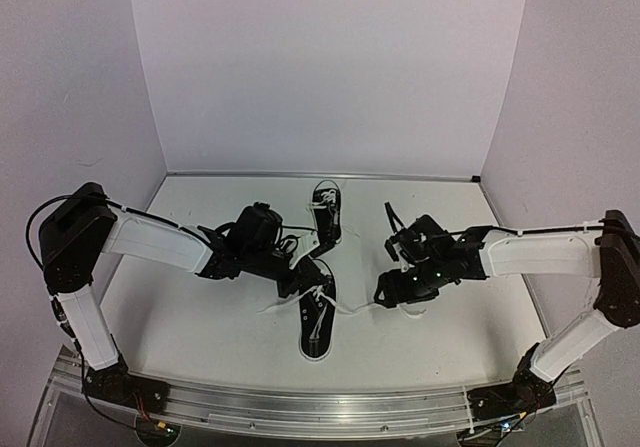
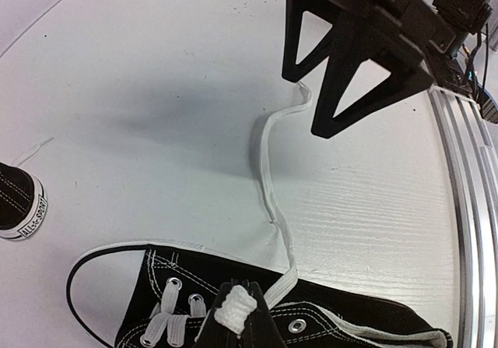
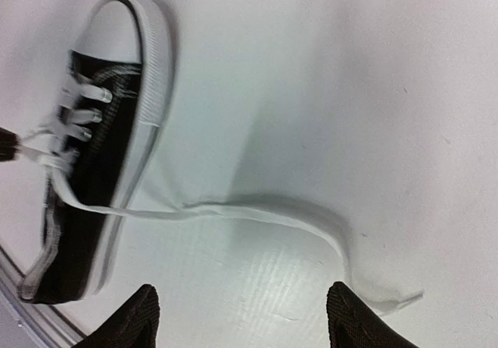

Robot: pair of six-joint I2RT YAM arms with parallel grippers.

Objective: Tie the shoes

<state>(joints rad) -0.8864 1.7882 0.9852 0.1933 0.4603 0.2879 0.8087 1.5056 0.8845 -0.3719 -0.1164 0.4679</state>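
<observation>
Pinching lace (image 2: 235,306) on one shoe (image 2: 350,325) is the left end effector (image 2: 243,321).

left arm (image 1: 150,242) reaching inward, left jaws clamped, right arm (image 1: 540,252) low, right jaws apart

Table (image 1: 200,317), rail (image 1: 320,407) along its near edge. Near shoe (image 1: 316,332) lies at centre, heel end toward the rail. Far shoe (image 1: 327,212) lies behind it, nearer the back wall, the two apart. Left gripper (image 2: 243,328) sits over the near shoe's eyelets, pinched on a lace bunch (image 2: 235,307). Lace strand (image 3: 264,210) runs from that shoe rightward across the table. Right gripper (image 3: 245,321) is right of the near shoe, fingers spread; the strand's end lies on the table by one fingertip, ungripped.
</observation>
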